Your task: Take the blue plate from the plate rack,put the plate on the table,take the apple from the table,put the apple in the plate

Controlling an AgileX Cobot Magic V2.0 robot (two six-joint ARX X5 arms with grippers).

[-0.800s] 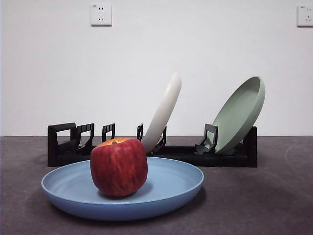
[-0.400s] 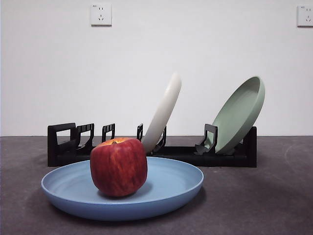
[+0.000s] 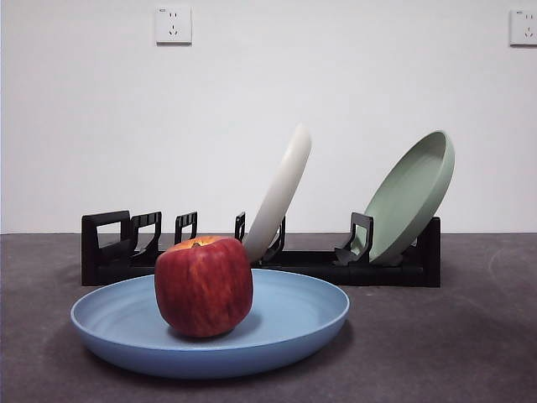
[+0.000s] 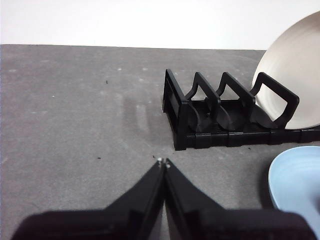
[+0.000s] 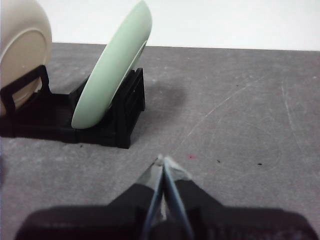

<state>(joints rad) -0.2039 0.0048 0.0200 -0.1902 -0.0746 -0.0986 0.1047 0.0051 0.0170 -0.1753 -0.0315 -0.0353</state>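
Note:
The blue plate lies flat on the dark grey table in front of the plate rack. The red apple stands upright in the plate, left of its middle. An edge of the plate shows in the left wrist view. My left gripper is shut and empty, above bare table near the rack's loop end. My right gripper is shut and empty, above bare table near the rack's other end. Neither gripper shows in the front view.
A cream-white plate and a pale sage-green plate lean in the rack. They also show in the wrist views: cream-white and sage-green. A white wall with two sockets stands behind.

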